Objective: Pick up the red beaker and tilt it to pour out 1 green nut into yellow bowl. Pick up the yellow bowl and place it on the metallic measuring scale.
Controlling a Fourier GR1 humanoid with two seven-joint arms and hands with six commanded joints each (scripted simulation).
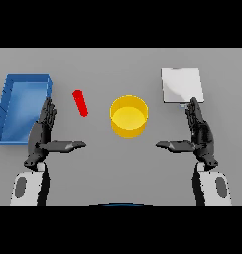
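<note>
Nothing is judged done yet: red beaker [80, 103] and yellow bowl [129, 116] sit untouched at centre, scale [181, 85] upper right. Left hand [42, 136] and right hand [199, 135] are held open, empty.

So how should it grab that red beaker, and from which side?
Around its middle, coming from the left with the left hand, the nearer one. The red beaker looks slim and slanted, so fingers and thumb could probably close across its narrow width. Both hands, the right too, are open now.
</note>
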